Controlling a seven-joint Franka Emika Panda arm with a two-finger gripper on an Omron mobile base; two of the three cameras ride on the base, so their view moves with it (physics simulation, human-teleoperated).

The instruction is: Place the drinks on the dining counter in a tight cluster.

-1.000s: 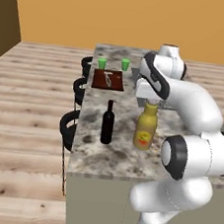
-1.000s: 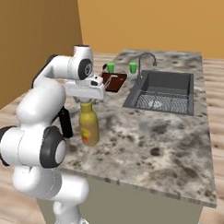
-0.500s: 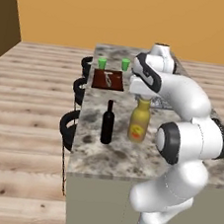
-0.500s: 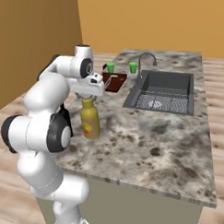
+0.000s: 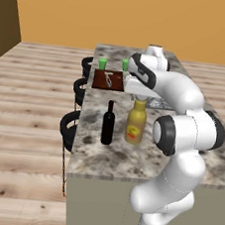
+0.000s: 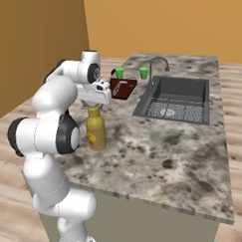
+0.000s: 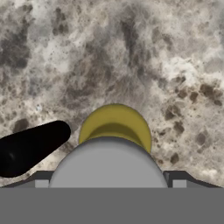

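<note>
The gripper (image 5: 139, 95) hangs directly above the cap of the yellow juice bottle (image 5: 136, 123), pointing straight down. Its jaws grip the bottle by its cap. In the hand view the yellow juice bottle (image 7: 115, 127) appears from above at 6 o'clock, its shoulder showing past a rounded grey form that covers the lower centre.

The juice bottle (image 6: 95, 131) hangs upright just above the dining counter (image 5: 109, 156), label facing the base. Just beside it, at 9 o'clock in the left base view, stands the black wine bottle (image 5: 108, 124), also upright, with a narrow gap between the two. In the hand view the wine bottle (image 7: 31, 146) lies at 8 o'clock of the juice bottle, seen obliquely.

Farther along the counter, at 12 o'clock of the bottles, a dark red board (image 5: 108, 79) lies flat with a small utensil on it. Beyond the board stand two green cups (image 5: 102, 63), apart from each other. At 2 o'clock of the juice bottle in the right base view, the sink (image 6: 176, 97) is set into the marble, with its faucet (image 6: 159, 64) at the left rim. Black stools (image 5: 68, 129) line the counter's 9 o'clock edge in the left base view.
</note>
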